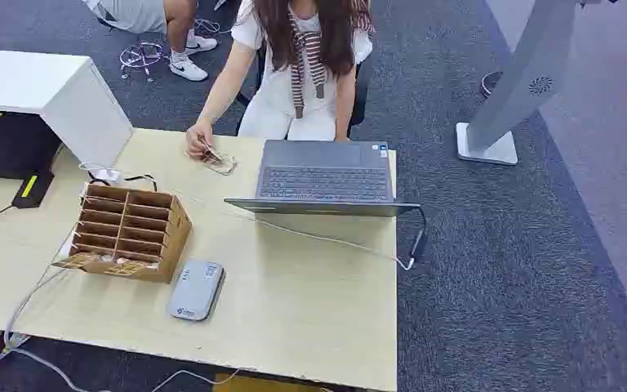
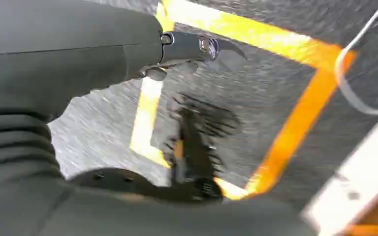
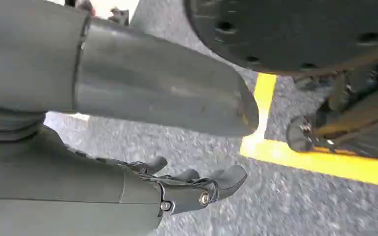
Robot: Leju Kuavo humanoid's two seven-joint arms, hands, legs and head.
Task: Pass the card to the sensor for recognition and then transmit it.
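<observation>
While right hand (image 3: 54, 162) hangs empty, card (image 1: 220, 162) well apart (at a person's fingers (image 1: 202, 147))

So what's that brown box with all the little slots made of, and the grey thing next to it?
The brown slotted box looks like thin wooden board: matte brown, thin flat dividers, and flat pieces with a yellow grid pattern at its front edge. The grey device beside it seems to be moulded plastic: a smooth, even surface with rounded corners and a slight sheen. It could have a metal shell; the picture cannot settle that.
</observation>
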